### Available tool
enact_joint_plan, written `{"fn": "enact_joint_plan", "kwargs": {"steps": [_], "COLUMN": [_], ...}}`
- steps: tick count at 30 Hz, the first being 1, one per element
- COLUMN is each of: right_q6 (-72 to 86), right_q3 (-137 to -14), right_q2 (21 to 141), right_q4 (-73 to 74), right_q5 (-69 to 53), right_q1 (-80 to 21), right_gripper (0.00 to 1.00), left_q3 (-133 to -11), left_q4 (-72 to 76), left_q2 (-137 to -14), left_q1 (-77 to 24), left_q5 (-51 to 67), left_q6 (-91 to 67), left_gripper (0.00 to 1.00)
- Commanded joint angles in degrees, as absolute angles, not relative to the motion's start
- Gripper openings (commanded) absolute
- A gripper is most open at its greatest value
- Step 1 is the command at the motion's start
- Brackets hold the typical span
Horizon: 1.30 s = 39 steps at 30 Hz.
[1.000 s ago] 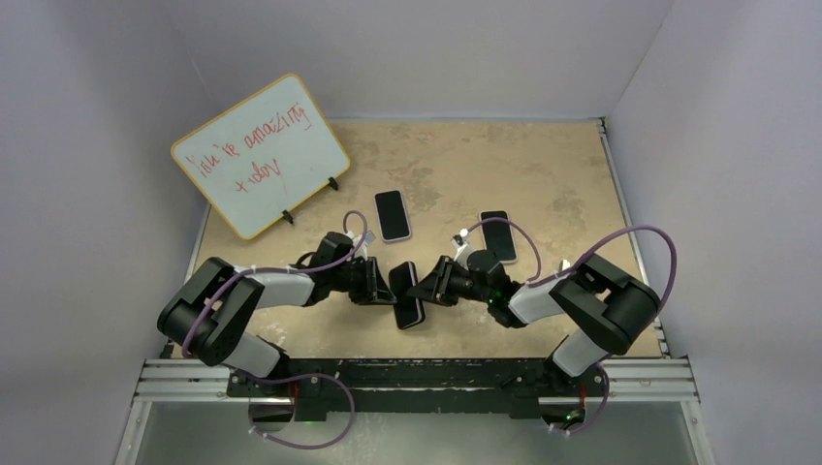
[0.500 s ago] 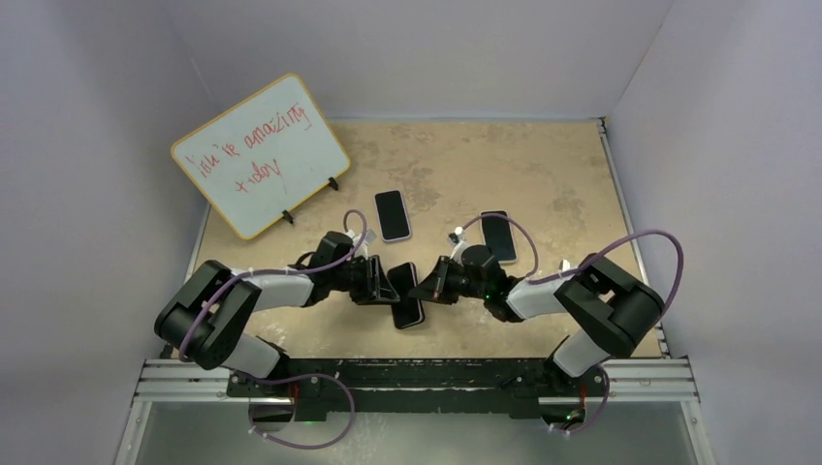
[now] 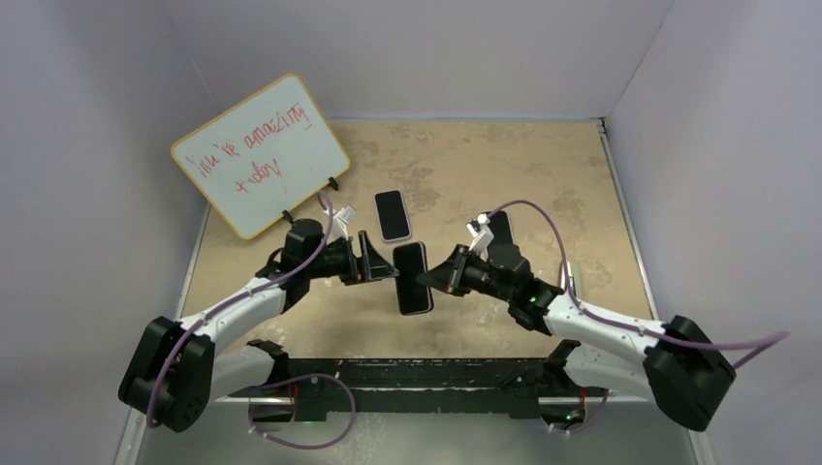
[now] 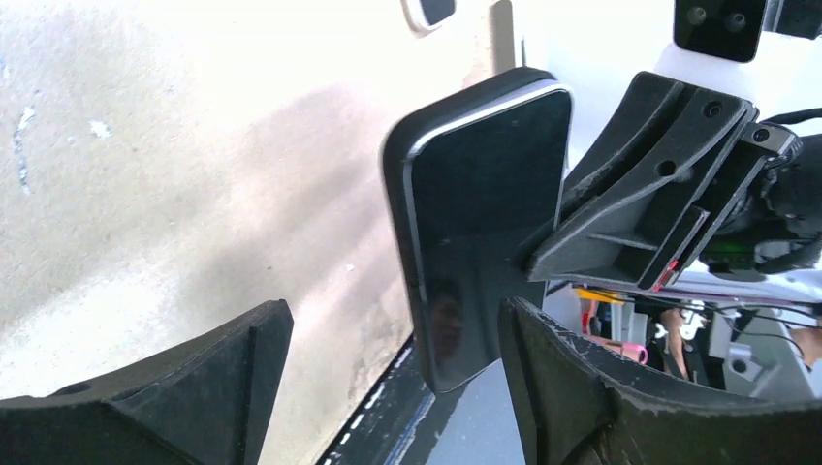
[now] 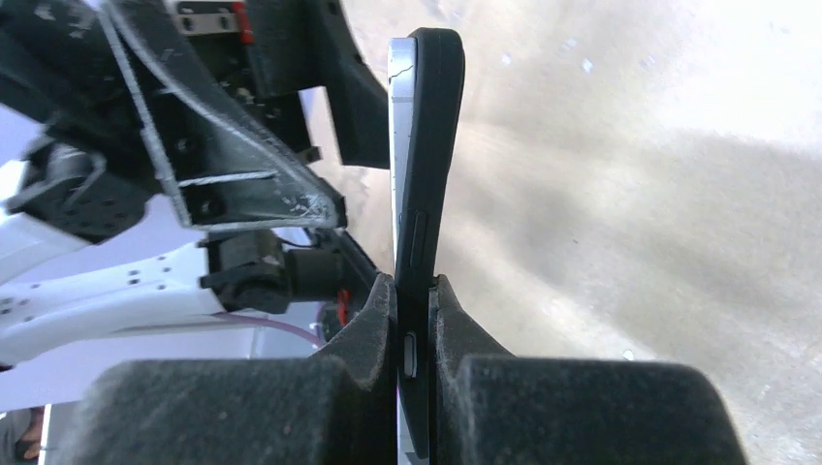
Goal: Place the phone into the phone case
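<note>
At the right gripper (image 5: 412, 291): clamped tight on one long edge of the phone (image 4: 485, 213), on its 3 o'clock side in the overhead view. Holds it up off the table (image 3: 465, 165), dark face upward, long axis running roughly 12 to 6. Around the back and rim, seems wrapped in a black case (image 5: 438, 136); cannot tell whether seated all the way.

At the left gripper (image 3: 373, 260): spread wide apart, gripping nothing. Sits just beside the phone's 9 o'clock edge, with fingers (image 4: 194, 387) framing it in the wrist view.

Farther out, flat on the table at 12 o'clock from the held phone, a second phone (image 3: 393, 214), dark with a pale rim. At 2 o'clock, another dark slab (image 3: 500, 225), half hidden behind the right arm. At 10 o'clock, a propped whiteboard (image 3: 260, 155) with red scrawl.
</note>
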<state>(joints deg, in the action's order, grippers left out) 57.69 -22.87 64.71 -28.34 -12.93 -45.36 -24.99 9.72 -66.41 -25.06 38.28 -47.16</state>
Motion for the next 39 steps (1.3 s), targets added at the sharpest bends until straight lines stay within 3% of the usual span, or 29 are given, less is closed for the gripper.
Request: {"fn": "enact_joint_plan", "kwargs": {"steps": [1,15,24,30,33,35,37,39], "right_q6": [56.86,59.55,61.37,61.47,61.63,61.22,60.74,60.21], "right_q3": [-21.84,-19.77,-19.47,-20.27,-20.52,-20.53,-20.05,-18.68], "right_q2": [55.82,53.32,55.60,57.63,58.70,59.12,58.83,57.81], "right_q4": [-31.58,-47.22,-52.28,-52.74,-53.03,-52.44,-51.44,-49.92], "right_q5": [-12.21,-21.19,-22.27,-22.07,-22.06,-22.42,-23.08,-23.60], "right_q1": [-45.44,-45.51,-45.53,-45.47,-45.50,-45.46,-45.47,-45.50], "right_gripper": [0.00,0.00,0.00,0.00,0.00,0.11,0.29,0.46], "left_q3": [-25.84,-21.93,-19.51,-17.82,-17.34,-17.09,-16.96,-17.12], "left_q4": [16.16,38.59,49.10,54.76,57.51,59.93,61.80,62.93], "left_q2": [-62.38,-62.23,-63.39,-65.87,-67.35,-68.17,-68.69,-69.03], "left_q1": [-23.64,-23.73,-23.81,-26.22,-27.93,-28.21,-28.21,-28.21], "left_q5": [44.85,50.53,50.98,49.45,48.87,48.93,48.95,48.96], "left_q6": [-50.98,-64.78,-71.09,-73.92,-75.07,-76.31,-77.23,-77.89], "left_gripper": [0.81,0.82,0.72,0.49,0.30,0.14,0.00,0.00]}}
